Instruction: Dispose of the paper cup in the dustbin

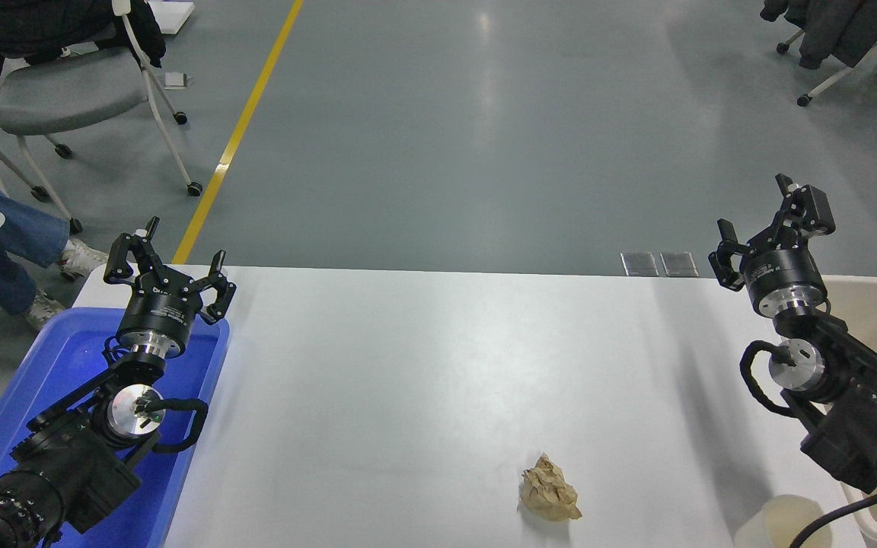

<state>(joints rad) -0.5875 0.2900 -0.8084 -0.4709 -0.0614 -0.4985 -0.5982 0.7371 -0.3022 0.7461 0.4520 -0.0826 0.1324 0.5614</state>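
Paper cup point(781, 521) stands upright (partly cropped) beneath right gripper point(762, 228), jaws spread, empty.

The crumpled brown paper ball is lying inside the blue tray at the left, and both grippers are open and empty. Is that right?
Not quite. The head view shows the crumpled brown paper ball lying on the white table, right of centre near the front edge, well apart from the blue tray. The left gripper and right gripper are indeed open and empty.
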